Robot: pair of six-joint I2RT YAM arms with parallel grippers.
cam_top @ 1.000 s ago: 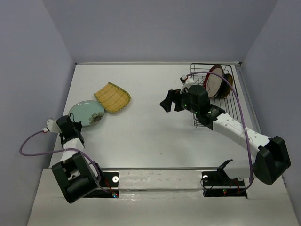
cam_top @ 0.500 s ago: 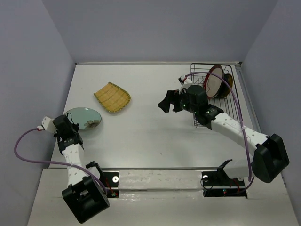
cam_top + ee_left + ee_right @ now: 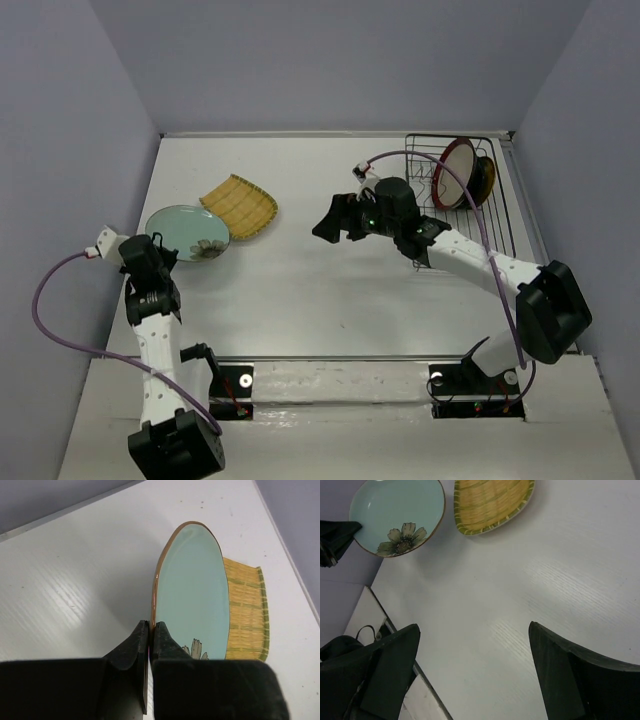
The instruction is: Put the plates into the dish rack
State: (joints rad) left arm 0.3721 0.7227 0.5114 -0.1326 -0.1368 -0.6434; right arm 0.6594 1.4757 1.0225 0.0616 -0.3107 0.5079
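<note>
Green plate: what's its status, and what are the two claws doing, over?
Left claw shut on rim of green plate. Right claw open, empty, over mid-table. Right arm lies between plate and dish rack.

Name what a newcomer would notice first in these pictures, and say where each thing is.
The left gripper pinches the rim of a pale green flowered plate at the left of the table, next to the yellow ribbed plate. The right gripper hangs open over the table's middle. At the far right, a red-rimmed beige plate stands on edge in the black wire dish rack.
</note>
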